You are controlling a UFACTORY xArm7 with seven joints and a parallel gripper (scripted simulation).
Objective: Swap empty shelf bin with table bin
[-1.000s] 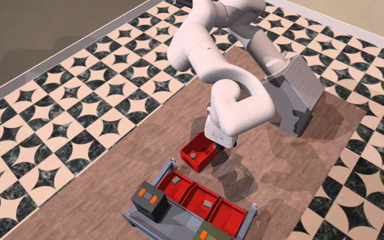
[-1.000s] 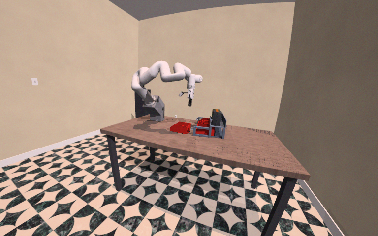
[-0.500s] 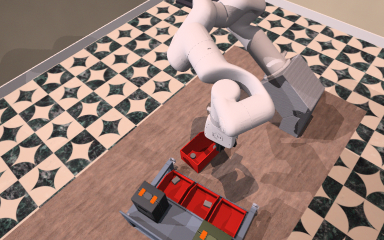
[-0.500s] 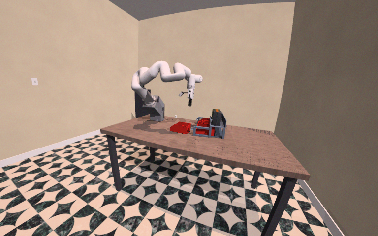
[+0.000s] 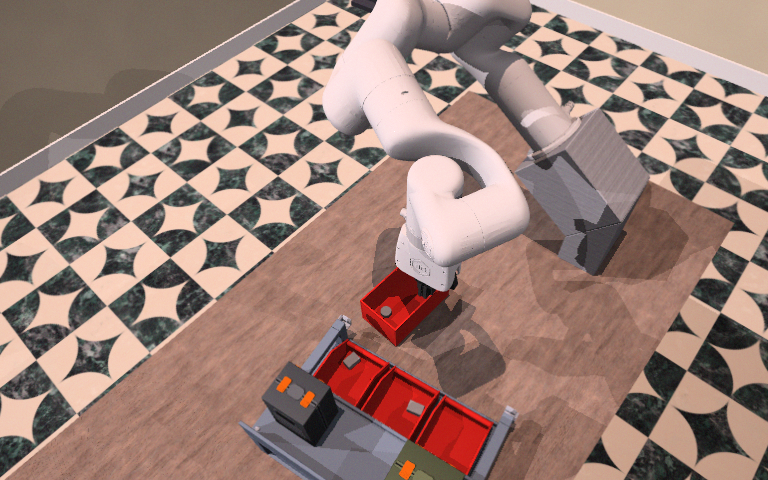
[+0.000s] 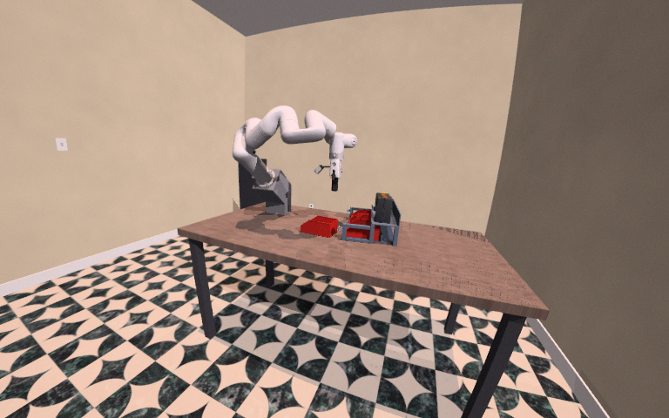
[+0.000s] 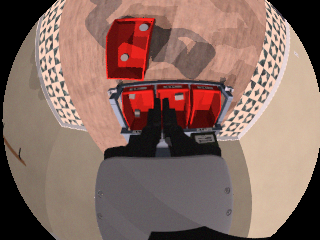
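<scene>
Red open-topped rectangular bin with grey parts on the table, below the raised black two-fingered gripper.
Fingers pressed together; in the wrist view the bin lies upper left of their tips.
</scene>
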